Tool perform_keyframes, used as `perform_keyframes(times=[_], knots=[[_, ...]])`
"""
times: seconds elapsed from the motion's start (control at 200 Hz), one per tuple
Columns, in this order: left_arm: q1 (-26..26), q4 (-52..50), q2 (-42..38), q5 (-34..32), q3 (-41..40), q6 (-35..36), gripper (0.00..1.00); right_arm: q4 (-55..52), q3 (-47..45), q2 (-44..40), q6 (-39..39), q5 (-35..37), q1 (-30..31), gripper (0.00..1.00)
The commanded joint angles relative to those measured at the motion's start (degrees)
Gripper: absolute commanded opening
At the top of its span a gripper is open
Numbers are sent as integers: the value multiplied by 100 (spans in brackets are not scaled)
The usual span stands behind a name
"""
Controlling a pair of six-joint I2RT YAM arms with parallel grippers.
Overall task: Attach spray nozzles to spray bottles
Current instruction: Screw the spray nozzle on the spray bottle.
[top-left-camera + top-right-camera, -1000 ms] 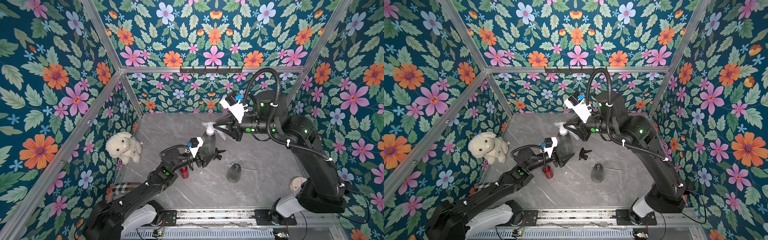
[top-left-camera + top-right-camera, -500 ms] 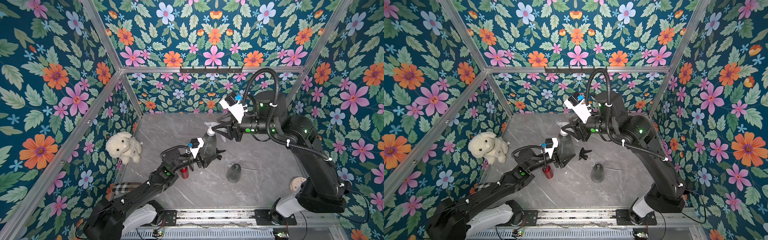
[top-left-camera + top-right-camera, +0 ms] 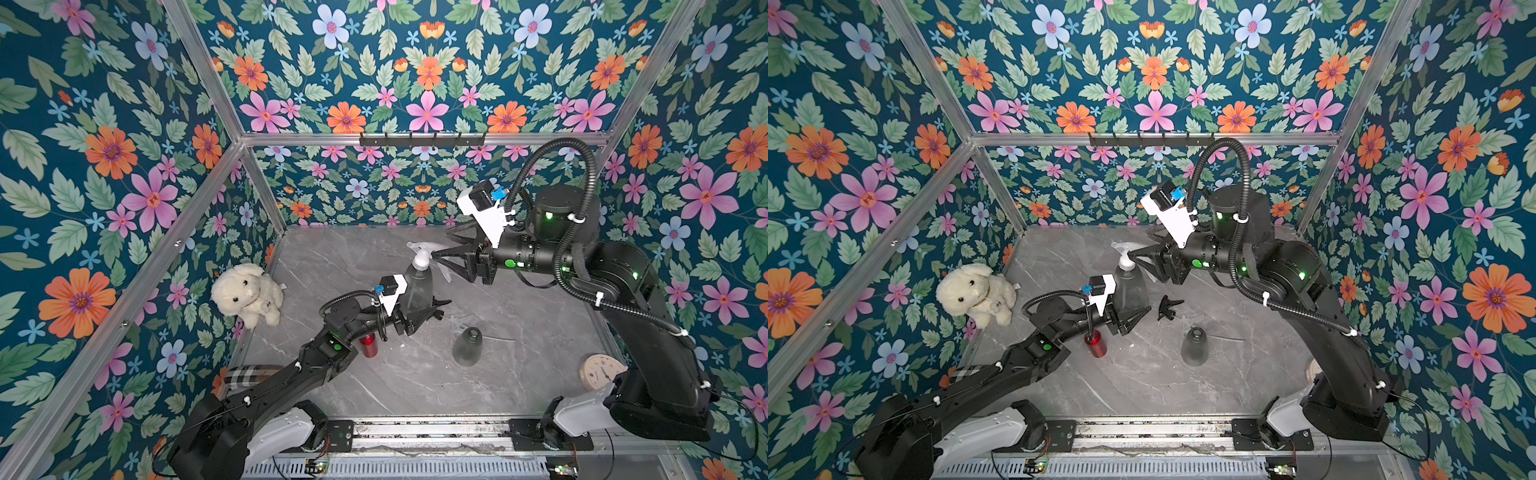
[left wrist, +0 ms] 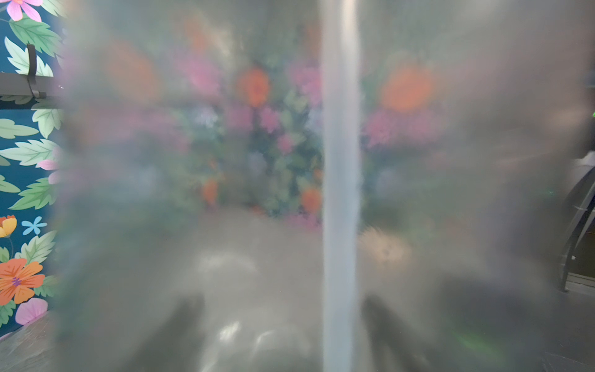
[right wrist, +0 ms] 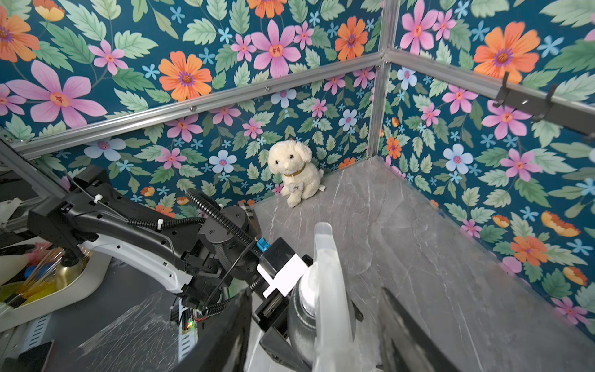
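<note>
In both top views a grey marble-look tabletop point(image 3: 415, 390) is enclosed by floral walls point(image 3: 374, 83). A hook rail point(image 3: 422, 139) is fixed to the back wall, a plush dog point(image 3: 247, 293) sits at the left wall, and a clock point(image 3: 598, 372) lies by the right arm's base. Mid-table, the left gripper point(image 3: 415, 309) is clamped on the lower body of an upright grey bottle point(image 3: 417, 286) carrying a white nozzle point(image 3: 420, 253). The right gripper point(image 3: 441, 244) brackets that nozzle. A red bottle point(image 3: 368, 345) stands beside the left arm. A second grey bottle point(image 3: 467, 347) stands open-necked toward the front right. A black nozzle point(image 3: 1169, 306) lies just beyond the left gripper, seen clear of it in a top view. The left wrist view is filled by the blurred grey bottle wall, with a pale dip tube point(image 4: 339, 193) running through it. The right wrist view alone settles the right gripper: its fingers point(image 5: 240, 322) stand off either side of the nozzle, open, holding nothing. That view also shows a tray of coloured items point(image 5: 48, 283) outside the enclosure.
</note>
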Motion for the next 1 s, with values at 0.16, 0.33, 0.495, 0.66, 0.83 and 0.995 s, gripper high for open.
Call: perform_keyframes(times=[0.16,0.33,0.495,0.66,0.83,0.995], knots=[[4,288,-96,134,4,-22,0,514,-437,-349,29,221,-47,70],[4,254,-107,174,-4,3,0,362,-438,-147,50,-264,-5,77],[4,174,-173,255,5,31,0,268,-394,43,72,-273,21,81],[2,20,-191,181,40,126,0,57,-218,266,47,-254,101,77],[-3,-28,-147,65,65,180,0,28,-215,366,22,-165,240,61],[-5,-110,-126,-67,101,246,0,10,-245,380,3,-7,307,48]])
